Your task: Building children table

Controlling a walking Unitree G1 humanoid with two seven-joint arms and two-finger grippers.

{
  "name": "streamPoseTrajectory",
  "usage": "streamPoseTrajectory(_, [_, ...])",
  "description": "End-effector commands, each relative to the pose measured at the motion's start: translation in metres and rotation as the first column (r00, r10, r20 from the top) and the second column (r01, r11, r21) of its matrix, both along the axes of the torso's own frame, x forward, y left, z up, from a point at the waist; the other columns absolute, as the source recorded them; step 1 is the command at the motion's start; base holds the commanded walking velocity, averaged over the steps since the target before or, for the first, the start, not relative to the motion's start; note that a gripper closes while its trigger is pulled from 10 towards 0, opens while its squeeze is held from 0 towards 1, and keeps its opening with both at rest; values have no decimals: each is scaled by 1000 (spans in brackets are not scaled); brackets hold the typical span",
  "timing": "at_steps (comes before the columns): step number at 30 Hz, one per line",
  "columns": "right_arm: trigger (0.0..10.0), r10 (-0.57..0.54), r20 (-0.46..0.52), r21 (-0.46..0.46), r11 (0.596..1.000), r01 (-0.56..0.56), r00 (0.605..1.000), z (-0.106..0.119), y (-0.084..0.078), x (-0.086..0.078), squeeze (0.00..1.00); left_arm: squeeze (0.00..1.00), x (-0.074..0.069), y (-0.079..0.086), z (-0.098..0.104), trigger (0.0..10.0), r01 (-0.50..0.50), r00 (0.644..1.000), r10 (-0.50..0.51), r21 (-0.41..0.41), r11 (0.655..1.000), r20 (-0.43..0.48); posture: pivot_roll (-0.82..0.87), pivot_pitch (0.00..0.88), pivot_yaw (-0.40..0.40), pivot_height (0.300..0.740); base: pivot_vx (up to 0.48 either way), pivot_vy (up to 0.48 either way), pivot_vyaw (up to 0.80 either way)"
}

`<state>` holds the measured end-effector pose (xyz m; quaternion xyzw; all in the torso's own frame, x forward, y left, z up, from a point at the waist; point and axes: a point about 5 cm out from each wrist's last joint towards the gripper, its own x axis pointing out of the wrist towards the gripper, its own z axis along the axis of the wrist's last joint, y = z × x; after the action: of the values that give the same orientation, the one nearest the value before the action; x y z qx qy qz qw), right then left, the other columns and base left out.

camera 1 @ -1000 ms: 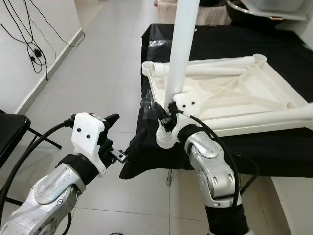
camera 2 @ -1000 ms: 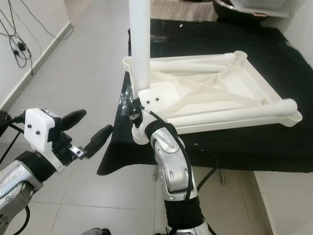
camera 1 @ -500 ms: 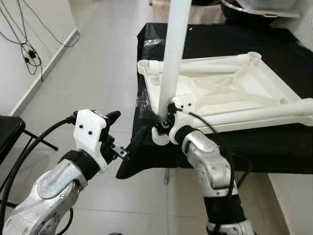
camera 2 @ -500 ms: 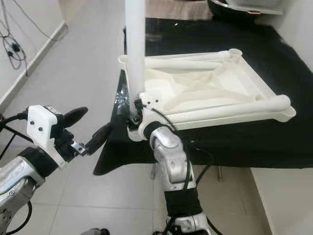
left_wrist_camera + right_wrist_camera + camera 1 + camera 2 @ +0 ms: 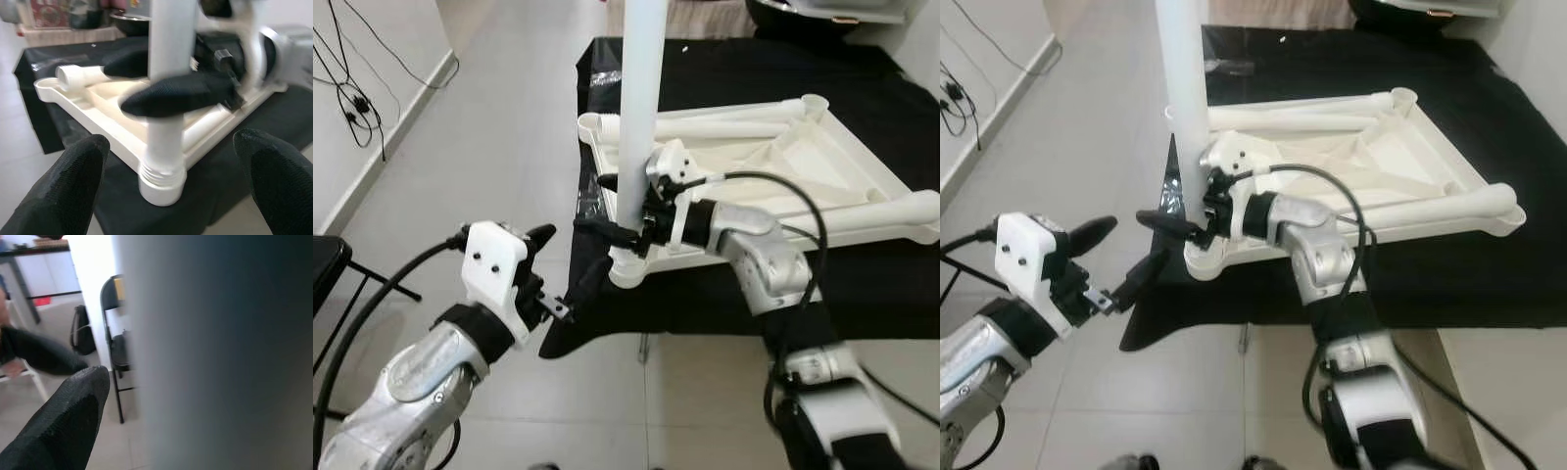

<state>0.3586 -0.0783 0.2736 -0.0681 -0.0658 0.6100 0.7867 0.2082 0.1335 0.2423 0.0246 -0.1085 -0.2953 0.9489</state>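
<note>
**A:** Where is the children's table?

**B:** The white plastic tabletop [image 5: 773, 166] lies upside down on the desk [image 5: 754, 69], which is draped in black cloth. Its ribbed underside faces up, and it sits toward the desk's front-left corner, one corner reaching just past the front edge. A white leg [image 5: 639, 108] stands upright in the socket [image 5: 625, 266] at that corner, its top running out of view.

**A:** And the right hand?

**B:** The right hand [image 5: 625, 220] is at the lower part of that leg, just above the socket. Its two black fingers [image 5: 176, 93] lie one on each side of the tube, open around it. The left wrist view is a little blurred, but it shows one finger crossing the front of the leg and the other behind it.

**A:** The left one?

**B:** The left hand [image 5: 570, 284] hovers over the floor [image 5: 489, 166] just off the desk's front-left corner, pointing at the socket. Its fingers are spread apart and hold nothing; the lower tip is close to the hanging cloth.

**A:** Anything else around?

**B:** Two more legs lie flat along the tabletop's far and near rims. Black cables [image 5: 352, 93] trail along the wall on the left, and a dark folding chair [image 5: 117, 347] appears in the right wrist view.
</note>
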Motion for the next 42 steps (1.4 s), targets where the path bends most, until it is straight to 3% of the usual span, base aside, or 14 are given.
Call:
streamPoseTrajectory(1, [10000, 48, -27, 7, 999, -47, 998, -4, 3, 1, 0, 0, -4, 0, -1, 10000, 2, 1000, -2, 14, 1000, -12, 245, 264, -80, 740, 0, 0, 0])
streamPoseTrajectory(2, [1647, 100, -44, 22, 995, -99, 994, 0, 3, 4, 0, 0, -7, 2, -1, 10000, -10, 1000, 10, 16, 1000, -17, 255, 278, -78, 740, 0, 0, 0])
streamPoseTrajectory(5, [0, 137, -54, 24, 990, -136, 989, 1, 1, 5, 0, 0, -8, 3, -1, 10000, -16, 1000, 16, 17, 1000, -22, 258, 284, -74, 740, 0, 0, 0])
streamPoseTrajectory(21, [0, -85, -17, 57, 995, 86, 996, -17, -30, -1, 0, 0, -3, 1, 1, 10000, 1, 1000, 0, 16, 1000, -17, 212, 261, -60, 740, 0, 0, 0])
streamPoseTrajectory(22, [0, -231, -66, 82, 968, 236, 971, -30, -24, -8, 0, 0, -3, 1, 2, 10000, 5, 1000, -5, 17, 1000, -14, 199, 251, -60, 740, 0, 0, 0])
streamPoseTrajectory(23, [0, -504, -177, -4, 859, 512, 845, -69, -7, -27, 0, 0, -1, 1, 2, 10000, 14, 1000, -13, 21, 1000, -13, 178, 233, -50, 740, 0, 0, 0])
streamPoseTrajectory(24, [0, -504, -177, -4, 859, 512, 845, -69, -7, -27, 0, 0, -1, 1, 2, 10000, 14, 1000, -13, 21, 1000, -13, 178, 233, -50, 740, 0, 0, 0])
streamPoseTrajectory(27, [0, -721, -237, -80, 682, 727, 651, -102, 20, -63, 0, 0, 3, 1, 2, 10000, 30, 1000, -30, 23, 999, -8, 177, 221, -33, 740, 0, 0, 0])
streamPoseTrajectory(32, [0, -710, -205, -41, 694, 719, 673, -95, 34, -45, 0, 0, 7, -3, 3, 10000, 46, 999, -46, 18, 999, 2, 181, 181, -46, 740, 0, 0, 0])
streamPoseTrajectory(35, [1686, -701, -215, -26, 701, 713, 680, -87, 39, -32, 0, 0, 8, -1, 4, 10000, 36, 999, -36, 24, 999, 13, 189, 173, -55, 740, 0, 0, 0])
streamPoseTrajectory(36, [10000, -671, -237, 6, 722, 692, 703, -83, 42, -31, 0, 0, 8, 0, 4, 10000, 33, 999, -33, 26, 999, 13, 191, 167, -57, 740, 0, 0, 0])
streamPoseTrajectory(40, [10000, -649, -264, 43, 731, 681, 714, -77, 42, -31, 0, 0, 7, 0, 4, 10000, 31, 999, -32, 29, 999, 12, 194, 165, -57, 740, 0, 0, 0])
streamPoseTrajectory(41, [10000, -630, -275, 75, 739, 669, 726, -71, 41, -32, 1000, 0, 7, 0, 3, 10000, 32, 999, -33, 29, 999, 12, 194, 166, -58, 740, 0, 0, 0])
streamPoseTrajectory(42, [10000, -612, -275, 102, 749, 655, 742, -64, 40, -31, 1000, 0, 6, -1, 3, 10000, 34, 999, -34, 28, 999, 11, 194, 167, -58, 740, 0, 0, 0])
